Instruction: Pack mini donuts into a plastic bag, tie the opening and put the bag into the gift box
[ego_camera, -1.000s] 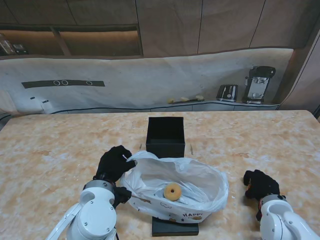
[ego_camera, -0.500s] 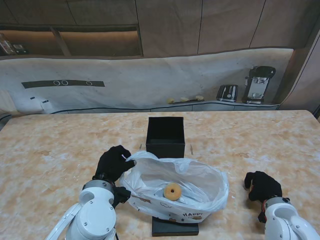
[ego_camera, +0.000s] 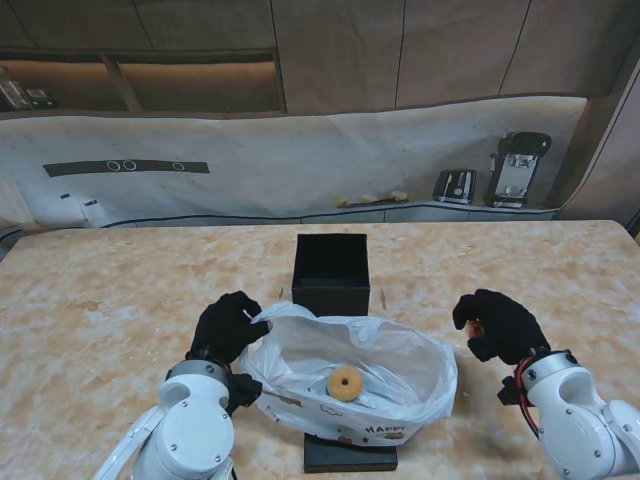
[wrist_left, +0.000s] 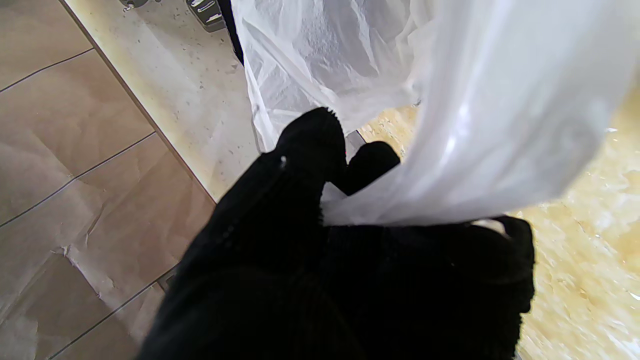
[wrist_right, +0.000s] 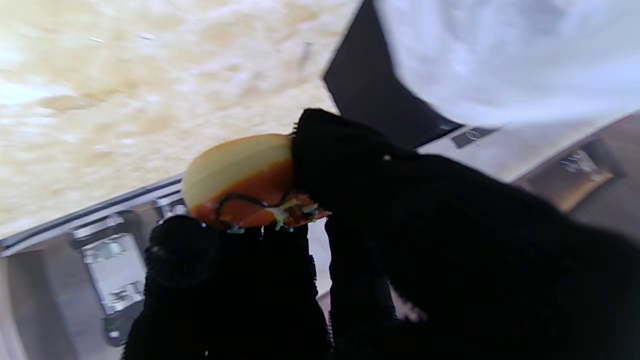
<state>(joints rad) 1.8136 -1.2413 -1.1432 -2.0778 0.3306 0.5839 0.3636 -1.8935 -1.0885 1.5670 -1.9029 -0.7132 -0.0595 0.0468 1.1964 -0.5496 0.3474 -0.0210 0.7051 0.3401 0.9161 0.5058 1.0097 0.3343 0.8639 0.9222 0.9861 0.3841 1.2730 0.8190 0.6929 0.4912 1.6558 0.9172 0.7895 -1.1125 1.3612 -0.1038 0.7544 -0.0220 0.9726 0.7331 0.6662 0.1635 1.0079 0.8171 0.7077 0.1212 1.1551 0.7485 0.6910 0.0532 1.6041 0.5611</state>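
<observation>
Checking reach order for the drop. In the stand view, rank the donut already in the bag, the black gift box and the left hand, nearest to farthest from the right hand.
From the right hand:
1. Donut in the bag, to its left and slightly nearer to me, inside the plastic bag.
2. Black gift box, to its left, farther from me.
3. Left hand, far left, gripping the bag's rim.

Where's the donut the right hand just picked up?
In the stand view it is pinched in the right hand, raised at the right of the plastic bag, not yet over its opening. The right wrist view shows the glazed mini donut between the fingertips.
</observation>
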